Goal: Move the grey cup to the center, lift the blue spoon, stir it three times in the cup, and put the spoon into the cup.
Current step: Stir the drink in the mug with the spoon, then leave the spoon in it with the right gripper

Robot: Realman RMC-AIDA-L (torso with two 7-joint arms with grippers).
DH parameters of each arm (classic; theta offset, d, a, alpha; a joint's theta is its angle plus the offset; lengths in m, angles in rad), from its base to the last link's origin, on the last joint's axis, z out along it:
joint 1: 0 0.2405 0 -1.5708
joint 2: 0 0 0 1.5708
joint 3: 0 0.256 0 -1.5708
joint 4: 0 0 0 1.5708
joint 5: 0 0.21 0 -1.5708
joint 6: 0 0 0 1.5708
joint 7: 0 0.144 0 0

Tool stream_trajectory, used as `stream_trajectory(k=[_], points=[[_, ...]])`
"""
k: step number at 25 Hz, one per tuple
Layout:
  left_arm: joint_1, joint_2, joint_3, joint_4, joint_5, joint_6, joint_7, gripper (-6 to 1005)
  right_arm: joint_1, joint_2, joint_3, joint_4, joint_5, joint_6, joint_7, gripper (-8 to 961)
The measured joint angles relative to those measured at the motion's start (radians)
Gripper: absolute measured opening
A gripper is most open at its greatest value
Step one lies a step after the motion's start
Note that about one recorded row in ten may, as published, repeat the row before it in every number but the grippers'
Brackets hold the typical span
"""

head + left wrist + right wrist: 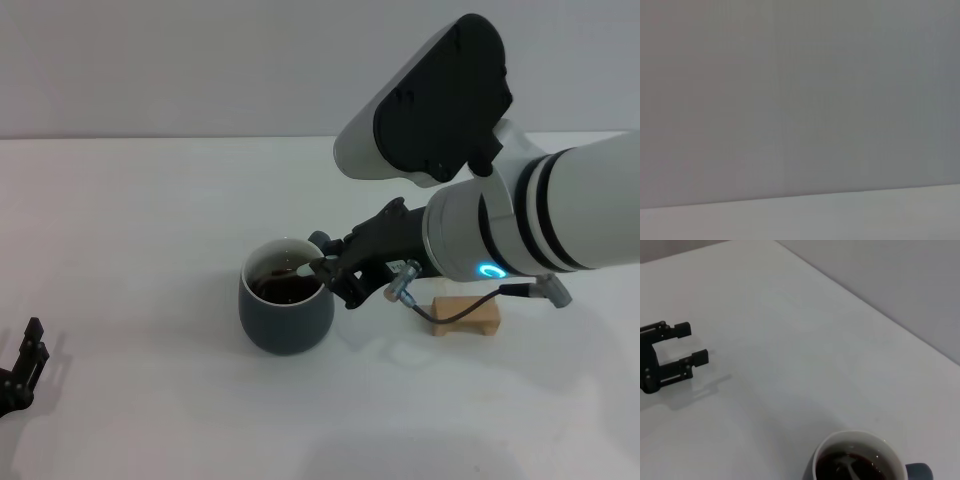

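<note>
From the head view, the grey cup (286,310) sits mid-surface (150,250) with the right gripper (330,272) at its rim, clamped on the blue spoon (305,266), likely for stirring. The left gripper (22,370) is parked aside. The left wrist view shows mostly wall. In the right wrist view the left gripper is spread open, and the spoon (852,471) dips into dark liquid (handle unseen).

The grey cup (286,312) stands mid-table (150,220). A wooden block (466,316) lies to its right. The left gripper (22,368) rests far left, near the front edge.
</note>
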Motion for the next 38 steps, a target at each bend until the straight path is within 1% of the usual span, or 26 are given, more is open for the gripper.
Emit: stream_trajectory(k=[3,14,20,22,28,33,38], points=[[-0.004,0.001,-0.001,0.001,0.000,-0.012,0.000,684,0.010,-0.001,0.010,-0.015,0.002,-0.006,-0.003,166],[-0.011,0.002,-0.001,0.002,0.000,-0.028,0.000,685,0.002,-0.003,0.061,-0.018,-0.008,-0.007,-0.029,165],[-0.013,0.001,-0.001,0.003,0.000,-0.039,0.000,685,-0.028,-0.003,0.066,-0.005,-0.009,0.007,-0.030,165],[-0.013,0.001,-0.001,0.003,0.000,-0.039,0.000,685,-0.046,-0.002,0.064,0.014,-0.010,0.026,-0.030,165],[-0.015,0.001,-0.001,0.003,0.000,-0.039,0.000,685,-0.065,0.001,0.050,0.053,-0.007,0.057,-0.025,166],[-0.016,0.000,-0.001,0.003,0.000,-0.040,0.000,685,-0.065,0.003,0.025,0.064,-0.002,0.055,-0.023,166],[-0.013,0.000,0.002,0.000,0.000,-0.040,0.000,685,-0.046,0.005,0.001,0.054,0.001,0.040,-0.022,165]])
